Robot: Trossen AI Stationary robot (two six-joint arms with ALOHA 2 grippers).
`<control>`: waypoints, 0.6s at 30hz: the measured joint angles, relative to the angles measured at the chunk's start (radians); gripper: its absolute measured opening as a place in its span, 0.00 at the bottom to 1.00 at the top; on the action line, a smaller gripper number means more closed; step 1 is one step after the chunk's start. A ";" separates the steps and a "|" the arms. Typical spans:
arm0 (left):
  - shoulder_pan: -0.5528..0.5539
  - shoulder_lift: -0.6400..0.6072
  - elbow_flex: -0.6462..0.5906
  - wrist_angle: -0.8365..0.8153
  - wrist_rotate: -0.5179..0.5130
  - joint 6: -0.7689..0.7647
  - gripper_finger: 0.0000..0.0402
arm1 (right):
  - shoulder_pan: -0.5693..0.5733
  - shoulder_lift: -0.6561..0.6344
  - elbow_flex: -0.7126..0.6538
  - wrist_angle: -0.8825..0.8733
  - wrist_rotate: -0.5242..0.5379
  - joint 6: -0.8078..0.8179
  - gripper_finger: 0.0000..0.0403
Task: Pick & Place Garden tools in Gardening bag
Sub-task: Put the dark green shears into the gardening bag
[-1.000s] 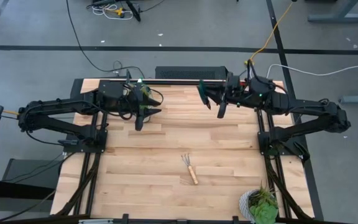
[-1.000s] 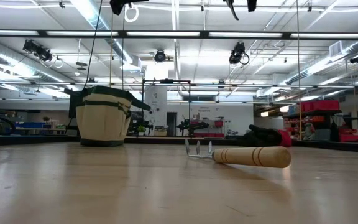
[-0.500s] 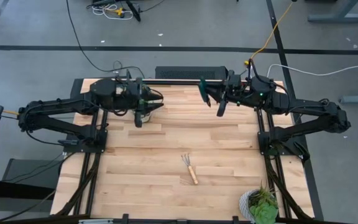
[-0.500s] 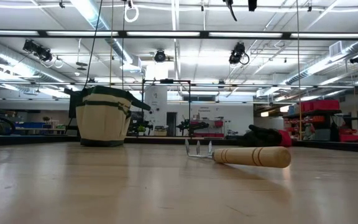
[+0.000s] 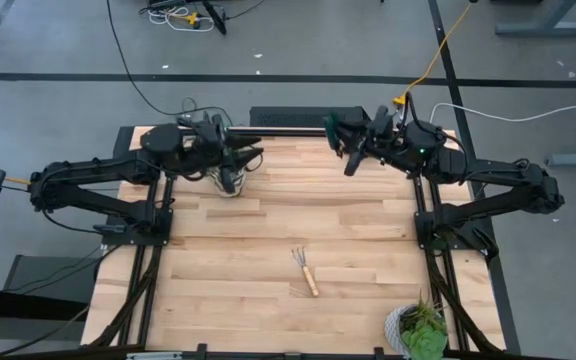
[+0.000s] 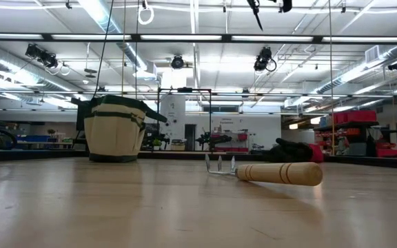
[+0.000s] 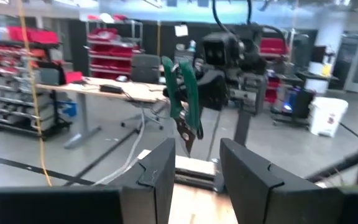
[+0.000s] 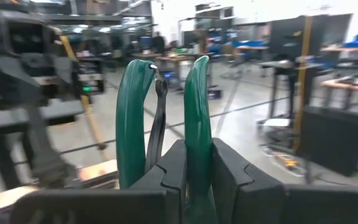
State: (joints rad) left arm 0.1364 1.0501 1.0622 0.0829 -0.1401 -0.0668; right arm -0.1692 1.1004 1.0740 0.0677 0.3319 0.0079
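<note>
My right gripper is high over the table's far edge, shut on the green-handled pruning shears. The shears also show in the left wrist view, and their blade tip shows in the low view. My left gripper is open and empty, level above the beige gardening bag, facing the shears. The bag stands on its base at the far left. A wooden-handled mini rake lies flat mid-table. Dark and red gloves lie at the far side. My right gripper pinches one green handle of the shears between its two fingers; the other handle stands free beside the fingers. The fingers come level from the table's right and lie across the handle. The shears are lifted clear, nearly upright, handles up and blade down.
A potted leafy plant stands at the near right corner. The light wooden tabletop is bare around the rake. The bag in the high view is mostly covered by my left arm.
My left gripper has tilted up a little to level, pointing toward the table's right, and has gone a little toward the far edge. My right gripper has lifted and gone toward the far edge with the shears, which stay clear of the table.
</note>
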 joint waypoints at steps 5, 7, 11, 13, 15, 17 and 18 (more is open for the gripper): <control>0.000 0.042 0.000 0.073 -0.044 0.012 0.33 | 0.000 0.004 0.000 0.013 0.078 -0.052 0.11; 0.000 0.061 0.002 0.105 -0.053 0.024 0.33 | 0.000 0.007 0.000 0.012 0.090 -0.069 0.11; 0.000 0.111 0.000 0.183 -0.093 0.027 0.33 | 0.000 0.015 0.000 0.022 0.099 -0.085 0.11; 0.000 0.129 0.000 0.212 -0.114 0.027 0.33 | 0.000 0.019 0.000 0.026 0.109 -0.096 0.11; 0.000 0.140 0.000 0.224 -0.120 0.027 0.33 | 0.000 0.019 0.000 0.024 0.134 -0.108 0.11; 0.000 0.148 0.000 0.230 -0.122 0.027 0.33 | 0.000 0.019 0.000 0.026 0.136 -0.116 0.11; 0.000 0.149 0.000 0.229 -0.122 0.027 0.33 | 0.000 0.019 0.000 0.026 0.136 -0.120 0.11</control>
State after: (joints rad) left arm 0.1360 1.1988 1.0622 0.3120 -0.2623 -0.0402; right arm -0.1688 1.1198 1.0740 0.0940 0.4679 -0.1123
